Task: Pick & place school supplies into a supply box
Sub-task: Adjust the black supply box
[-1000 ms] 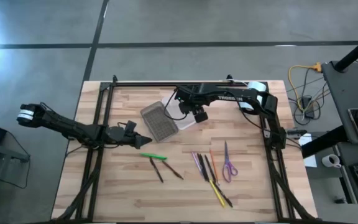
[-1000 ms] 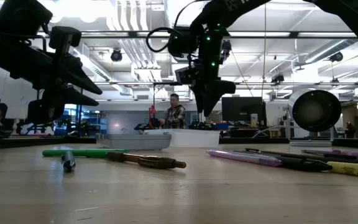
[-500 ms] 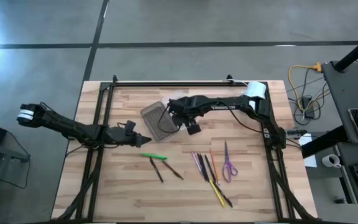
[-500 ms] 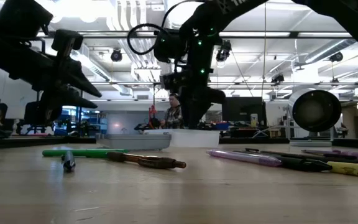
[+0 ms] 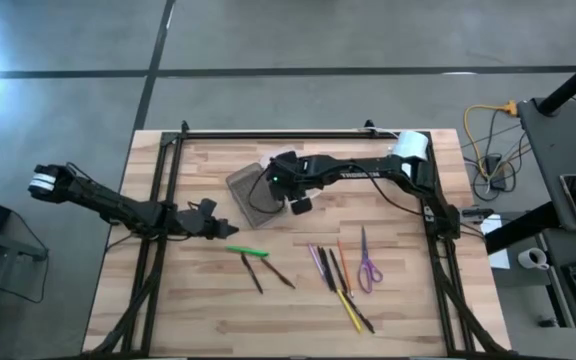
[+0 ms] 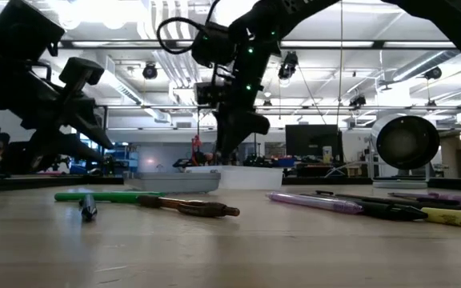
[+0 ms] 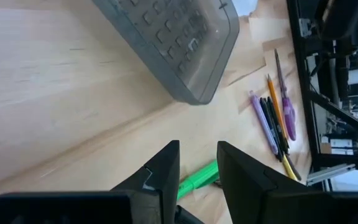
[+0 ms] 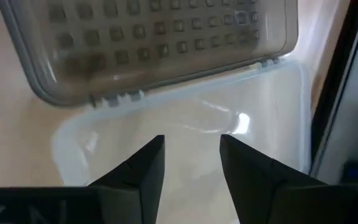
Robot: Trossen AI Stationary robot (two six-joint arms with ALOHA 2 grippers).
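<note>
A light wooden desk point(image 5: 208, 310) is seen from directly above, with two dark robot arms reaching in from its left and right edges.

Near the middle of the desk, toward its far edge, lies the supply box point(image 5: 252, 195), a small rectangular plastic case opened flat: a dark grey textured half beside a clear transparent half, hinged together. It appears empty, so packing has not begun.

The right gripper point(image 5: 280, 182) hangs directly over the box. Its wrist camera looks down past two dark fingers point(image 8: 143, 171) at the clear half, with the grey half just beyond the hinge. The claw stands partly open, a modest gap between the fingers, holding nothing. It probably hovers here to steady the box or adjust how it lies.

The left gripper point(image 5: 220, 226) is moving down toward the table near the desk's left side, between the box and the supplies. Its claw is set narrow, with a slim gap, and empty. A bright green pen point(image 5: 247, 251) lies just in front of it, likely its first pick.

The remaining supplies lie loose toward the near edge. Two dark pencils point(image 5: 266, 271) rest beside the green pen. Further right sits a cluster of purple, dark, orange and yellow pens point(image 5: 336, 280), with small purple-handled scissors point(image 5: 367, 263) at its right. A white cylindrical roll point(image 5: 413, 148) sits by the far right corner.
</note>
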